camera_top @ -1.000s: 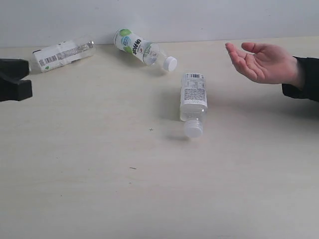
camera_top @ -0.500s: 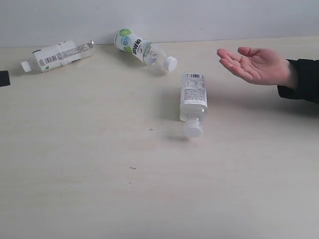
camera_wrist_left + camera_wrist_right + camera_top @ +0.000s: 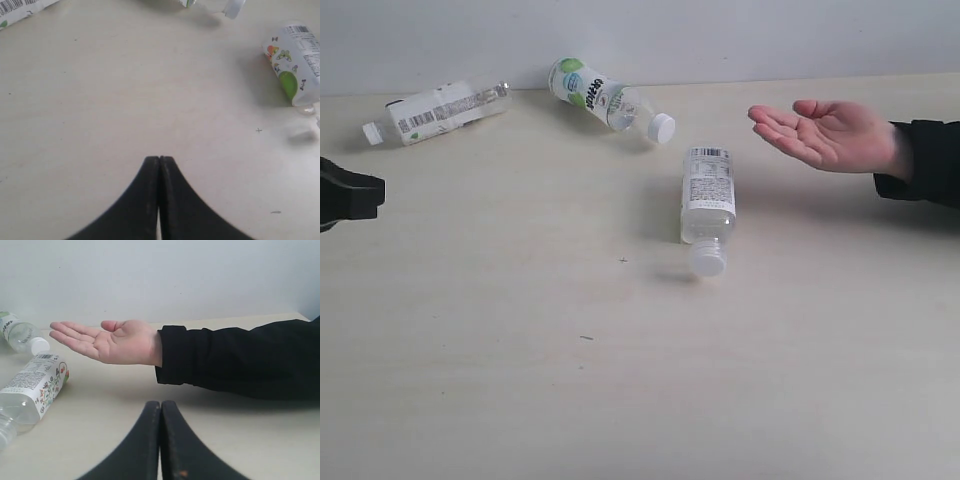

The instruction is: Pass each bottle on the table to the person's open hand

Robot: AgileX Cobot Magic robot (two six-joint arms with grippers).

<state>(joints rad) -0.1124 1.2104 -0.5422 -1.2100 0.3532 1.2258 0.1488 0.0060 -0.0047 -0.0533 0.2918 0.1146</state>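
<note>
Pale beige table (image 3: 520, 400), barcode-label bottle (image 3: 435, 108), green-label bottle (image 3: 603, 96) and white-label bottle (image 3: 708, 200) lying sideways, contents unclear, open hand (image 3: 830, 133) palm-up, your left gripper (image 3: 159, 159) and right gripper (image 3: 160, 403) clenched, empty

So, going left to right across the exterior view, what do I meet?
left gripper → barcode-label bottle → green-label bottle → white-label bottle → person's open hand

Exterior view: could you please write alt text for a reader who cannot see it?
An open hand waits palm up at right over a table where three bottles lie on their sides: left bottle, green-labelled bottle, middle bottle. The left gripper shows at left.
</note>
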